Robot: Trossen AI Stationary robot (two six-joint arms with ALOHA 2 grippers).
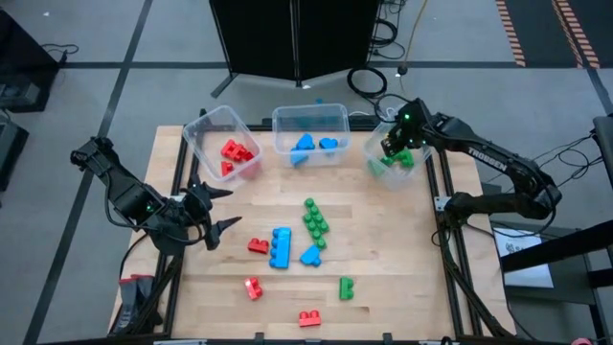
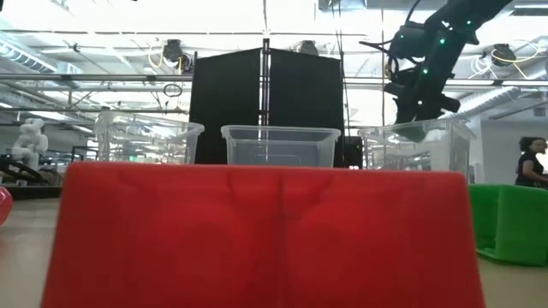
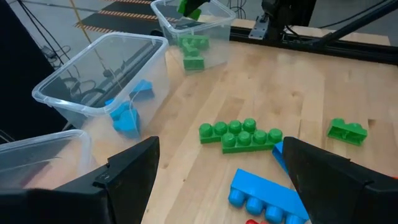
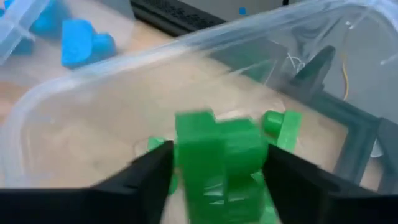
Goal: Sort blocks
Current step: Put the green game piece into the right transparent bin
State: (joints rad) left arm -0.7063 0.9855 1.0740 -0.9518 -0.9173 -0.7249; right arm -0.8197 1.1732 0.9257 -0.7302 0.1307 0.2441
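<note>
Three clear bins stand along the far edge. The left bin (image 1: 206,129) holds red blocks (image 1: 236,153), the middle bin (image 1: 311,113) blue blocks (image 1: 314,146), the right bin (image 1: 370,158) green blocks (image 1: 393,165). My right gripper (image 1: 396,144) hangs over the right bin, opening to let go of a green block (image 4: 217,149). My left gripper (image 1: 220,209) is open and empty, raised over the table's left part. Loose blocks lie on the table: a green row (image 1: 314,220), blue ones (image 1: 280,246), red ones (image 1: 257,245). My right gripper is letting the green block go from between its two fingers. The fingers come from above, slanting down into the bin's mouth. The block is above the green blocks on the bin's floor (image 4: 283,124).
More loose blocks lie toward the near edge: a red one (image 1: 253,287), another red one (image 1: 308,317) and a green one (image 1: 346,287). In the low view a red block (image 2: 257,239) fills the foreground. A person (image 2: 531,162) stands in the room beyond.
</note>
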